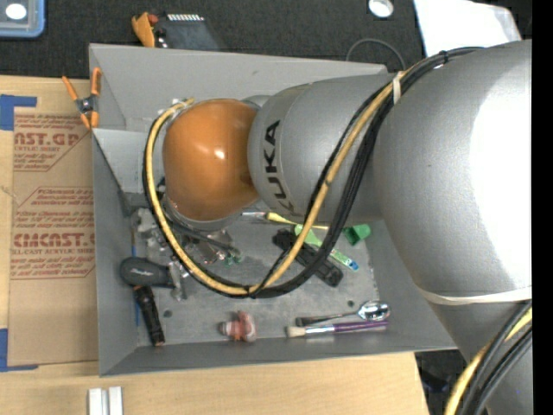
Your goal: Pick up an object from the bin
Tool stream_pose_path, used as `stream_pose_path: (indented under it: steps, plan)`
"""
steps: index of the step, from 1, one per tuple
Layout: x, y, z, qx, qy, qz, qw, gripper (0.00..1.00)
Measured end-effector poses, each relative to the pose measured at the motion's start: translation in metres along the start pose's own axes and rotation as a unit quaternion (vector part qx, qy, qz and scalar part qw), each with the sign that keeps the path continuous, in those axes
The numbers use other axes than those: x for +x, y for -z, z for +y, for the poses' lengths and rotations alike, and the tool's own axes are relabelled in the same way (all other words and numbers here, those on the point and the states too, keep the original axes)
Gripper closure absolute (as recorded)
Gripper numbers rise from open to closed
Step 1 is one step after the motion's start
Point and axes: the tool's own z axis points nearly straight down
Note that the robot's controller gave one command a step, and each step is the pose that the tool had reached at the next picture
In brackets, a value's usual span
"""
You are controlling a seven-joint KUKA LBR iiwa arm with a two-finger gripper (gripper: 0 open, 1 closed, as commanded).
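So the grey bin has its stuff spread over the floor rather than piled up. Starting at the left: a black rounded piece lies near the left wall, and just below it a black stick runs down towards the front-left corner. Just beside those two, slightly to the right, is the gripper, low in the left half of the bin under the arm's orange cover. It's buried in its own hardware and a loop of yellow and black cables, so I honestly can't tell whether it's open or closed, or whether it has anything. The black rounded piece is the closest thing to it, touching or nearly so, hard to say which. Moving right along the front wall, there's a small pink-red lump on its own. After that comes a purple-handled brush lying flat beside a spoon with its shiny metal end pointing right. Above that, towards the middle right, some green pieces and a black bar poke out from under the big grey arm.
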Motion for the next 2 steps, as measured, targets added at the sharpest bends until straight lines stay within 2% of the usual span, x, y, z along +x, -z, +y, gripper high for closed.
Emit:
stream_pose_path:
  steps: [1, 2]
  plan:
    - [-0.0411, -0.0628, -0.0399, 0.006, 0.098, -0.0013, 0.9952, 1.0]
    - [-0.0411, -0.0628, -0.0399, 0.005, 0.098, -0.0013, 0.9952, 1.0]
